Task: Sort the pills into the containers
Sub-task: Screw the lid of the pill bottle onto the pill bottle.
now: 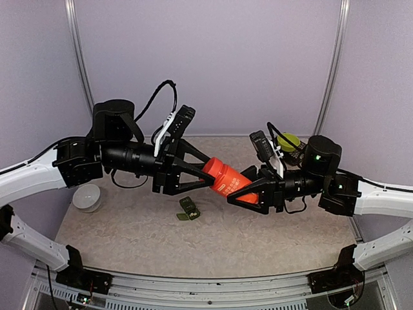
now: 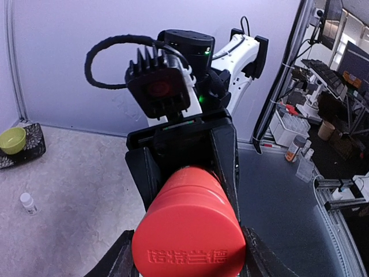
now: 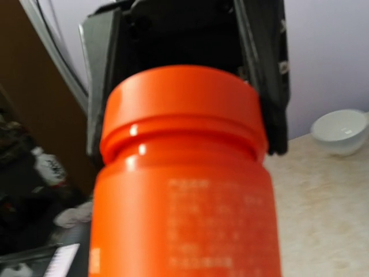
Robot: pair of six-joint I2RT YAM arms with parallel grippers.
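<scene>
An orange pill bottle [image 1: 227, 180] hangs tilted in mid-air between my two arms. My left gripper [image 1: 210, 172] is shut on its cap end, and the embossed cap [image 2: 190, 236] fills the bottom of the left wrist view with a finger on each side. My right gripper [image 1: 242, 194] is shut on the bottle's labelled body [image 3: 184, 202], which hides its own fingers in the right wrist view. The containers [image 1: 189, 208], a small dark green strip, lie on the table below the bottle. White pills show in an open compartment of the strip.
A white bowl [image 1: 87, 197] sits at the table's left edge. A yellow-green bowl [image 1: 288, 141] rests on a black mat at the back right. A small clear vial [image 2: 27, 202] stands on the table surface. Purple walls enclose the back and sides.
</scene>
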